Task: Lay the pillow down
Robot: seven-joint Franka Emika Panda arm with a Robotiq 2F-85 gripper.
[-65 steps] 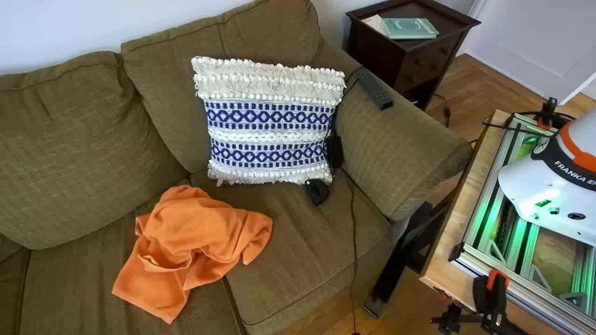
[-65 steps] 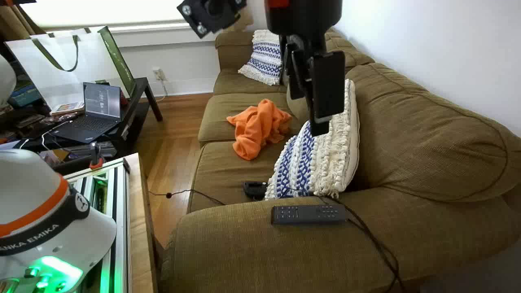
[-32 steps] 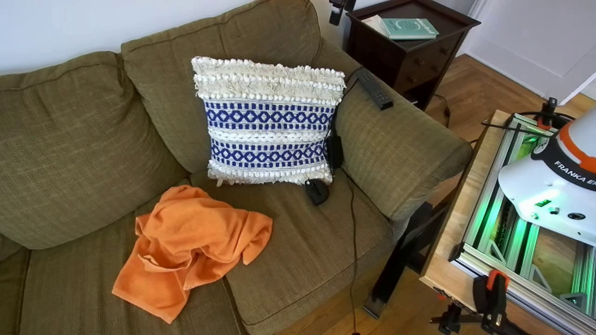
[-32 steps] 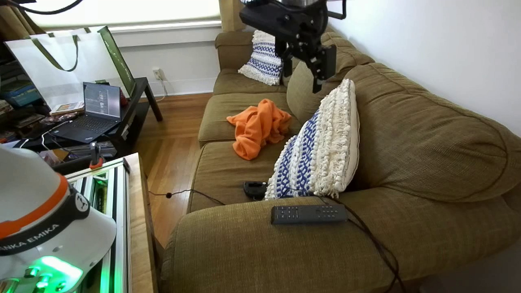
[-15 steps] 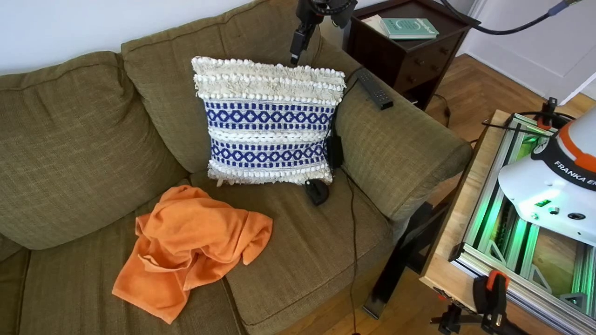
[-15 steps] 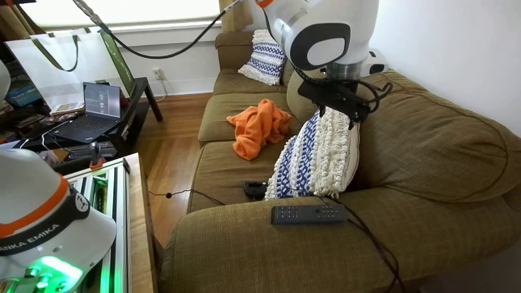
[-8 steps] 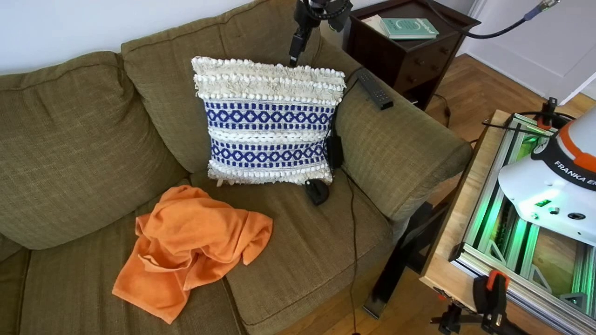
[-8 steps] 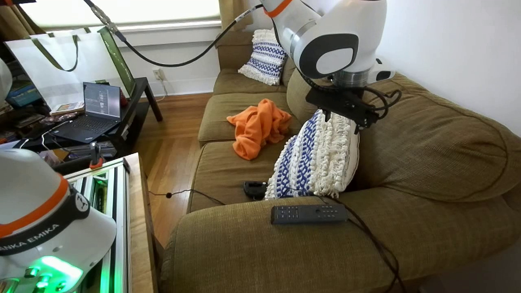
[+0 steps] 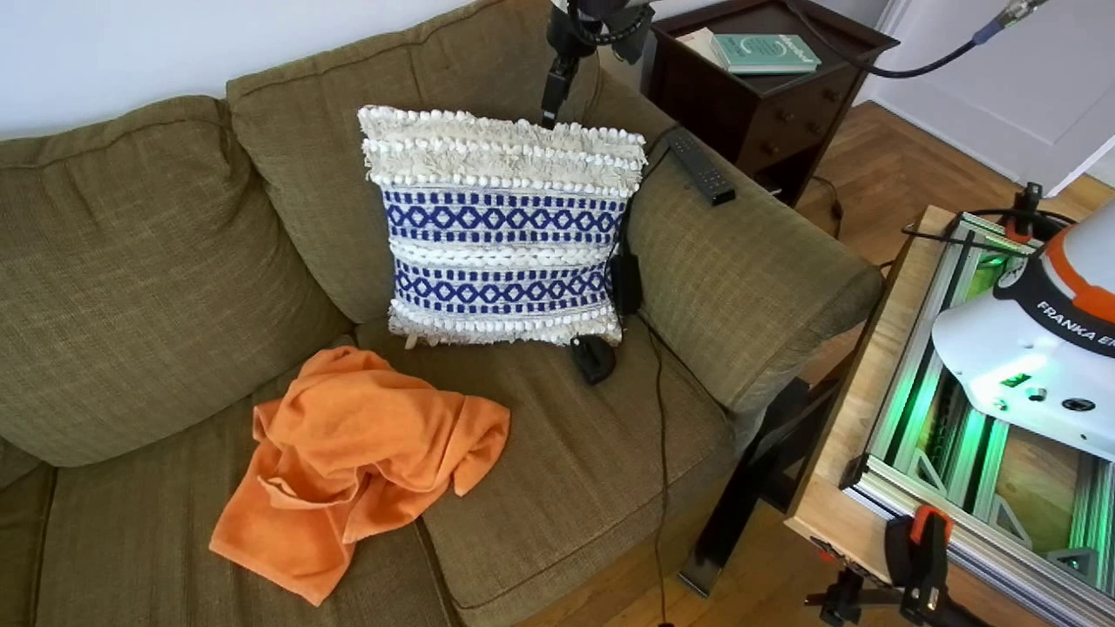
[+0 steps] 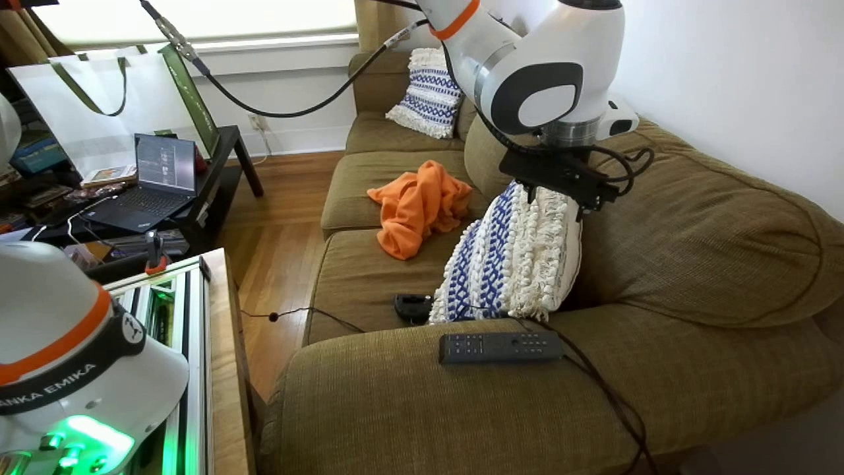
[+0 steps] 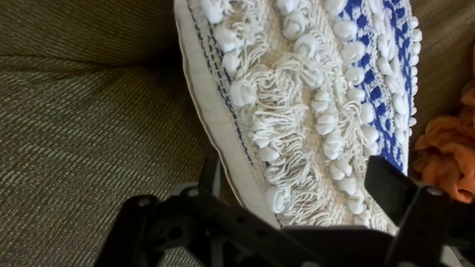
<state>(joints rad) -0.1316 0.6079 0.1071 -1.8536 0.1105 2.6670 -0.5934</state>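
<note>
a white, rounded robot arm with dark grey covers (image 10: 527,76) slopes into an exterior view from the top, bends at the wrist, and points its black two-fingered gripper (image 11: 298,181) downward, the gripper's body slightly tilted. its fingers (image 11: 387,185) are spread well apart. just below the gripper, with its top edge between the fingers, is a square, cream-and-white woven pillow with blue diamond bands and shaggy tufts (image 9: 501,226); it stands tilted back on an olive-brown fabric sofa (image 9: 557,470). in the wrist view, one finger is on the pillow's plain back side, the other over its tufted front; whether either touches the cloth, i cannot tell. lower than the gripper, a dark grey plastic remote control (image 10: 500,348) rests on the sofa's padded armrest (image 10: 527,409). farther from the gripper, beyond the pillow's front, a crumpled orange towel (image 9: 375,444) lies on the seat.
</note>
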